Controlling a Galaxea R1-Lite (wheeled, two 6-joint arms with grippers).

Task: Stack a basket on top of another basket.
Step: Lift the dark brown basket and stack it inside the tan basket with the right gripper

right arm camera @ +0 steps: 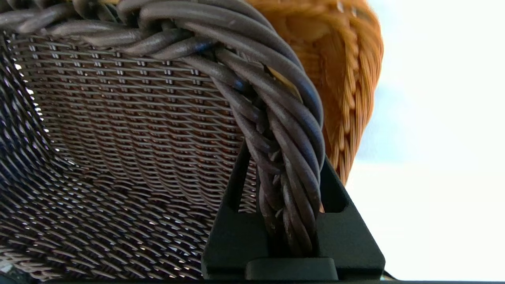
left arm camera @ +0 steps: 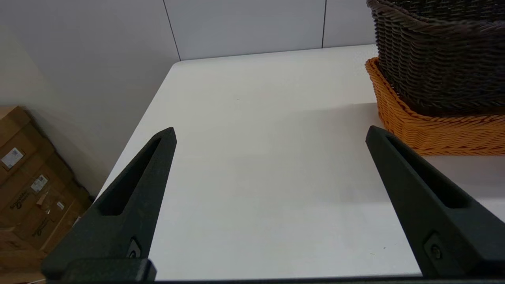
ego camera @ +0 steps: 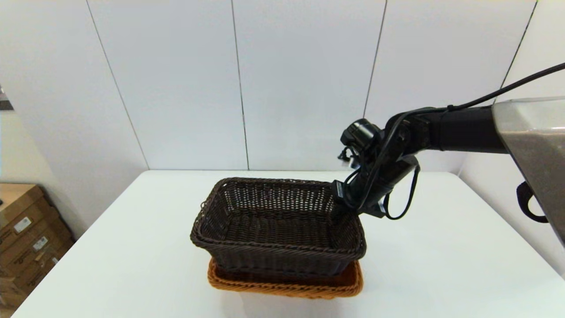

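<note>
The dark brown basket [ego camera: 273, 221] has its base down inside the orange-tan basket [ego camera: 282, 289], near the middle of the white table [ego camera: 441, 265]. My right gripper [ego camera: 342, 207] reaches in from the right and is shut on the dark basket's braided rim at its far right corner. The right wrist view shows the gripper [right arm camera: 284, 169] clamping that rim, one finger on either side, with the dark basket's weave [right arm camera: 118, 138] and the orange-tan basket [right arm camera: 347, 79] behind. My left gripper [left arm camera: 270, 132] hangs open and empty over bare table, left of the dark basket [left arm camera: 442, 59] and the orange-tan basket [left arm camera: 434, 130].
Cardboard boxes [ego camera: 26, 238] stand on the floor off the table's left edge. White wall panels [ego camera: 300, 88] close the table's far side. My right arm [ego camera: 463, 128] spans above the table's right half.
</note>
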